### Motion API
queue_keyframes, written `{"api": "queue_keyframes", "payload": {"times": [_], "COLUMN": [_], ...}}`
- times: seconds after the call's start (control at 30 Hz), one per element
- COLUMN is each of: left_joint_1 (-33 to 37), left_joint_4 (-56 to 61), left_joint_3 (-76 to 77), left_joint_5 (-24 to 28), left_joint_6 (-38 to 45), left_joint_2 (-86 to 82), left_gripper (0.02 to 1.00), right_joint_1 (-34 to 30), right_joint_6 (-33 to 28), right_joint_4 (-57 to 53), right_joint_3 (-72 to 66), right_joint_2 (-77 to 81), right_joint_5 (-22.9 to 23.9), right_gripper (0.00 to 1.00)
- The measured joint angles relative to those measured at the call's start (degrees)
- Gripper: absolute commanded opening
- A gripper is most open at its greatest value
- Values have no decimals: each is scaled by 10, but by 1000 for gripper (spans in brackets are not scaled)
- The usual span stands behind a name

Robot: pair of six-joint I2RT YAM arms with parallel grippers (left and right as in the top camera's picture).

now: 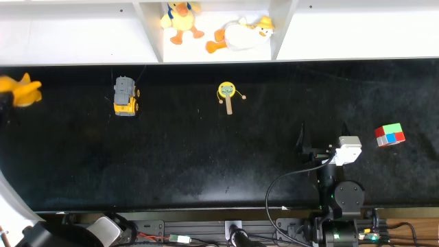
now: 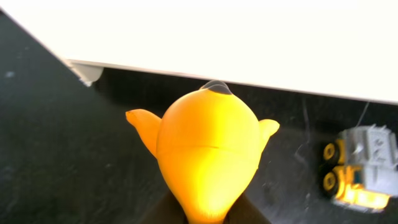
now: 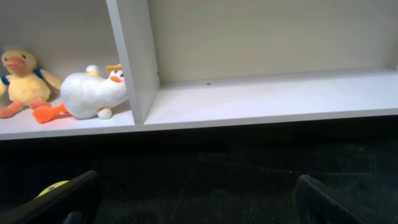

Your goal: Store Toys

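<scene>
My left gripper [image 2: 208,218] is shut on a yellow-orange rubber toy [image 2: 208,149], held just in front of the white shelf unit [image 2: 249,43]; the toy [image 1: 22,89] is held up over the far left edge of the table. A grey and yellow toy truck [image 1: 125,96] [image 2: 360,171] stands to its right. A small yellow rattle drum [image 1: 227,92] lies mid-table near the shelf. A coloured cube [image 1: 389,134] rests at the right. My right gripper [image 1: 321,143] [image 3: 196,202] stands open well above the black table, facing the shelf, with nothing between its fingers.
The shelf's middle compartment holds a yellow plush duck [image 1: 181,16] [image 3: 22,81] and a white plush goose [image 1: 240,34] [image 3: 93,94]. A divider wall [image 3: 134,62] separates it from the bare right compartment [image 3: 280,99]. The black table [image 1: 206,158] has open room in its middle.
</scene>
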Motion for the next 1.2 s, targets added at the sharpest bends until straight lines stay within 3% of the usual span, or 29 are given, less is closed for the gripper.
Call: {"api": "queue_keyframes", "payload": {"times": [0.3, 0.67, 1.2], "left_joint_1": [-60, -171, -183], "left_joint_4": [66, 195, 247], "left_joint_3": [0, 0, 1], "left_joint_5": [-26, -138, -174], "left_joint_6": [-104, -218, -274], "left_joint_2": [9, 44, 131], "left_gripper": [36, 38, 40], "right_joint_1": [0, 0, 0], "right_joint_6": [0, 0, 0], "right_joint_4": [0, 0, 0], "right_joint_3": [0, 0, 0], "right_joint_2": [0, 0, 0], "right_joint_5": [0, 0, 0], "right_gripper": [998, 996, 996]}}
